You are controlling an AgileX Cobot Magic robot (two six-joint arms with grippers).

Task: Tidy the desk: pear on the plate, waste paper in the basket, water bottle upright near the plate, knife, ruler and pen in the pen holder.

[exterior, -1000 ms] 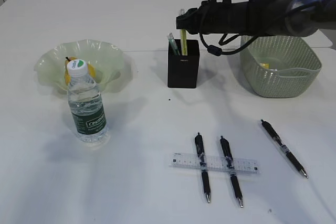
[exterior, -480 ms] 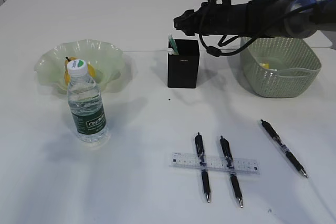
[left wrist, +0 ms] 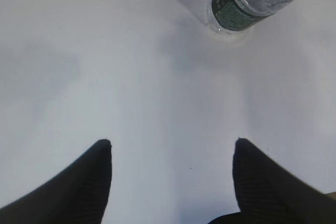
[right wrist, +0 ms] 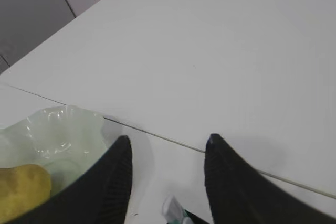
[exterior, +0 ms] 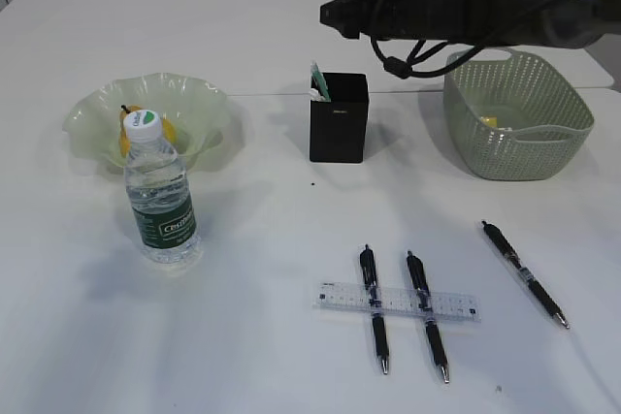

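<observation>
On the worktop (exterior: 243, 336), the pear (exterior: 126, 133) lies in the plate (exterior: 194, 109) at 9 o'clock, mostly hidden behind the upright bottle (exterior: 160, 196). The left hand (left wrist: 170, 169) hovers spread and empty; only its fingertips show, the bottle cut off at 1 o'clock. The holder (exterior: 339, 118) stands at centre, its contents barely peeking out. The ruler (exterior: 396, 302) lies left-right across two pens (exterior: 375, 307) pointing 6 o'clock; a third pen (exterior: 524, 273) points 5 o'clock. The right hand (right wrist: 168, 153) hangs spread, empty, above the holder. The basket (exterior: 514, 113) sits at 2 o'clock, its contents hard to make out.
</observation>
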